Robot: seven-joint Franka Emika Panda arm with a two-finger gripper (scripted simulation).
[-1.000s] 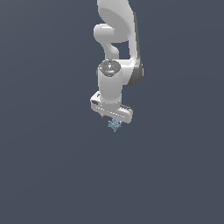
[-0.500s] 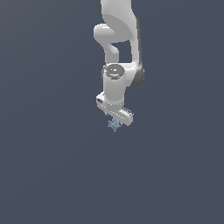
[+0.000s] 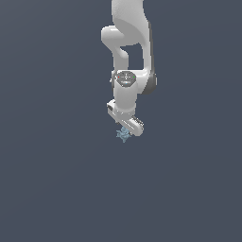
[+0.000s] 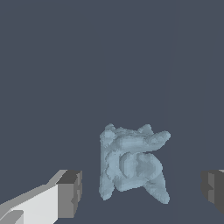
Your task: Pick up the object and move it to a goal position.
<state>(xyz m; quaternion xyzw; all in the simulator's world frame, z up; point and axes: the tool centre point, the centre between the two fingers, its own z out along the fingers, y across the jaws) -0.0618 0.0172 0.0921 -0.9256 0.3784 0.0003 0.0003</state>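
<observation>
1. This is no home, kitchen or workshop but a bare simulated space: one flat, even slate-grey ground (image 3: 52,189) fills both views edge to edge.
2. The ground carries no texture, seams or horizon, and no walls, furniture or fittings mark out a room.
3. The white arm (image 3: 128,56) has the smooth, plastic shading of a render.
4. The pale blue-grey object (image 4: 131,164) is faceted and blocky, like a coarse computer mesh.
5. Lighting is soft and uniform, with barely any shadow.
</observation>
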